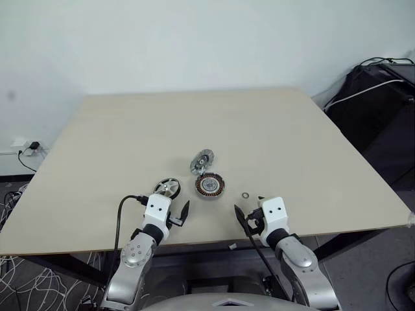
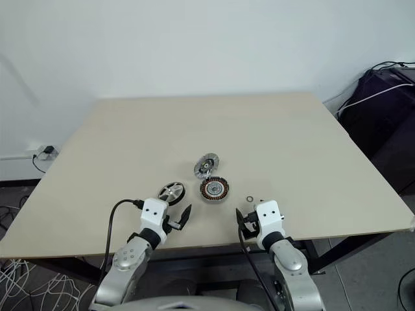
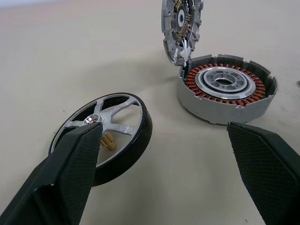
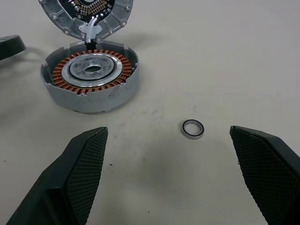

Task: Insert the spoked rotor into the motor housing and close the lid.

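Observation:
The spoked rotor [image 1: 166, 188], a dark-rimmed wheel with silvery spokes, lies slightly tilted on the table [image 1: 130, 136] to the left of the motor housing [image 1: 209, 185]. Copper windings ring the housing's silvery centre [image 3: 225, 89]. The ribbed lid [image 1: 201, 161] stands on edge just behind the housing, leaning at its rim. My left gripper [image 3: 168, 154] is open and empty, its left finger [image 3: 70, 173] just short of the rotor [image 3: 105, 131]. My right gripper [image 4: 171, 159] is open near the table's front edge, short of the housing [image 4: 91, 79], holding nothing.
A small dark ring [image 4: 192, 129] lies on the table right of the housing, in front of my right gripper. A black bag [image 1: 376, 97] sits off the table's right side. Cables and a wall socket [image 1: 26, 148] are at the left. The table's far half is bare.

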`<state>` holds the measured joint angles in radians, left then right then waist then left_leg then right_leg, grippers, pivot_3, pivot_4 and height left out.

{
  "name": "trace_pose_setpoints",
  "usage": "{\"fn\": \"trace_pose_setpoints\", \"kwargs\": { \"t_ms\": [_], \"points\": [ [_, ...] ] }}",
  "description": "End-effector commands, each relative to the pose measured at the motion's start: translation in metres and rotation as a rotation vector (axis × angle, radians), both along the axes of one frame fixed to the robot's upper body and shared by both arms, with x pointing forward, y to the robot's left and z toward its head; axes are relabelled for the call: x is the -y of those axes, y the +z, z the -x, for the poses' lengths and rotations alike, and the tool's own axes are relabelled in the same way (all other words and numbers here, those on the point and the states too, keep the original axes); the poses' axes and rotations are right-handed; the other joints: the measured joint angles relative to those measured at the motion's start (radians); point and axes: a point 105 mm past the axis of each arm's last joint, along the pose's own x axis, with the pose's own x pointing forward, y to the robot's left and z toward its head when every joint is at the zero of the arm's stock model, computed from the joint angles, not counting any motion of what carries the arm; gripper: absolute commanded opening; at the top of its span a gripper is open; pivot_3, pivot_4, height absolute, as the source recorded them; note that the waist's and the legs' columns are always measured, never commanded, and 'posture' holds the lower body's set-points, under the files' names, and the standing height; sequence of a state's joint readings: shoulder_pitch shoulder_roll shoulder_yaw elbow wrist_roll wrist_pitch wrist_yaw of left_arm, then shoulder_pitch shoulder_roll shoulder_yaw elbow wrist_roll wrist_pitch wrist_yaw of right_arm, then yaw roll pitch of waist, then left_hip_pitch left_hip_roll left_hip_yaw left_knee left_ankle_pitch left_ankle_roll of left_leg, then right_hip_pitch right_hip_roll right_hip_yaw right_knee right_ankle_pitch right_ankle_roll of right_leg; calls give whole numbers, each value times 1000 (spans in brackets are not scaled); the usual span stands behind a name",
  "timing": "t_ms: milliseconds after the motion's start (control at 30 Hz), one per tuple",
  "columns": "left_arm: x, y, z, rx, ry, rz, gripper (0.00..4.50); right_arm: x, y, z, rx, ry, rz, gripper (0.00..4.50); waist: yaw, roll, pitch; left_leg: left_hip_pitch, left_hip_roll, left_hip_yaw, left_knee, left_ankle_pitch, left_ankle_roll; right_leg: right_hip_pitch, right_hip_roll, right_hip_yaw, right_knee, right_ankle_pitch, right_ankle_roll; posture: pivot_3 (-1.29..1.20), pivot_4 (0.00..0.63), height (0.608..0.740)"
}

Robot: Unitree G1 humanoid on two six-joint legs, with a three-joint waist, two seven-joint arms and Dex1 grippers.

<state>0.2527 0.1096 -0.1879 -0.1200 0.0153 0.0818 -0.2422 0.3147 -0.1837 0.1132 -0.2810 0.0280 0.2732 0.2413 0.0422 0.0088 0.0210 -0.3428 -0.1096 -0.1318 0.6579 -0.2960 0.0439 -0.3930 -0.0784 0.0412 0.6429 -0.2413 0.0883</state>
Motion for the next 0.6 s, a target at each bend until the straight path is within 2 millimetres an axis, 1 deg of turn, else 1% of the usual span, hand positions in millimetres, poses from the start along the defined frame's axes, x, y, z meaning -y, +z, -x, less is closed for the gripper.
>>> {"fn": "trace_pose_setpoints", "kwargs": {
  "t_ms": [33, 400, 533, 600],
  "points": [
    [2, 10, -5, 29, -6, 23, 4489, -3, 15, -7, 53, 0, -21, 4500, 0, 0, 0, 0, 0, 0, 0, 0, 0, 0, 0, 0, 0, 0, 0, 0, 0, 740],
    [2, 8, -4, 18, -8, 24, 4489, -2, 13, -9, 40, -17, -11, 4500, 0, 0, 0, 0, 0, 0, 0, 0, 0, 0, 0, 0, 0, 0, 0, 0, 0, 740],
    [2, 8, -4, 18, -11, 23, 4489, 0, 10, -15, 10, -58, -17, 4500, -1, 0, 0, 0, 0, 0, 0, 0, 0, 0, 0, 0, 0, 0, 0, 0, 0, 740],
    [3, 8, -4, 17, -13, 24, 4489, 0, 7, -20, -11, -72, -6, 4500, -1, 0, 0, 0, 0, 0, 0, -2, -4, 0, 0, 0, 0, 0, 0, 0, 0, 740]
  ]
}}
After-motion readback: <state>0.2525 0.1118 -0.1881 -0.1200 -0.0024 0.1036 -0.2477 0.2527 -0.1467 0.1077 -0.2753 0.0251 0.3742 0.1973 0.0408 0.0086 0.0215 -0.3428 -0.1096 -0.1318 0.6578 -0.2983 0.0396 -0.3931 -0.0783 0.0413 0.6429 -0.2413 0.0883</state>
